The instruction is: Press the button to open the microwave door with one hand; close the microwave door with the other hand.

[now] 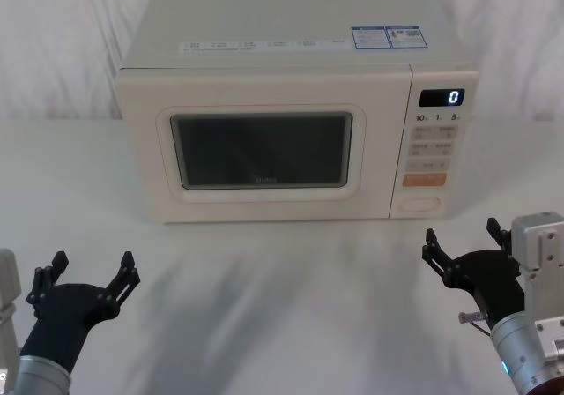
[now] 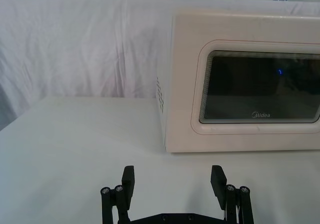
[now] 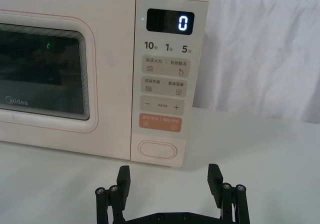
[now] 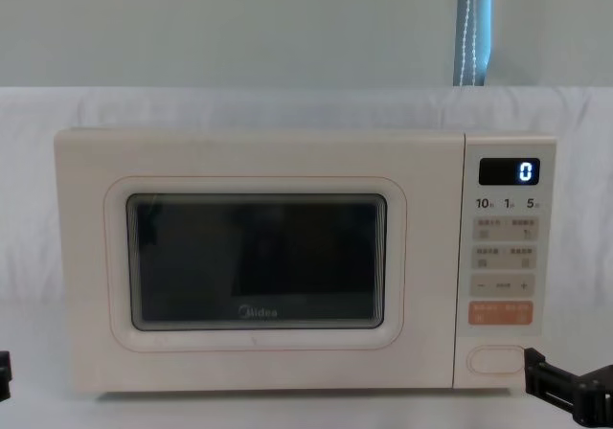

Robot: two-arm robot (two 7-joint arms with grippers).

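Microwave door (image 1: 262, 151) shut flush, frontage clear

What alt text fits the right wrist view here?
The right tool, fingers open, hovers before the microwave's control panel, facing the cream pill-shaped button at its bottom. The microwave door is shut; the display reads 0.

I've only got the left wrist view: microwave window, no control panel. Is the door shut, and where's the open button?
Observer: The microwave door sits shut, flush with the front. The button is lowest on the panel, under the orange key.
Operator: Which arm is closer to it?
Observer: The right gripper, jaws open, hangs low in front of the panel, apart from it.
Operator: Display?
Observer: It reads 0.
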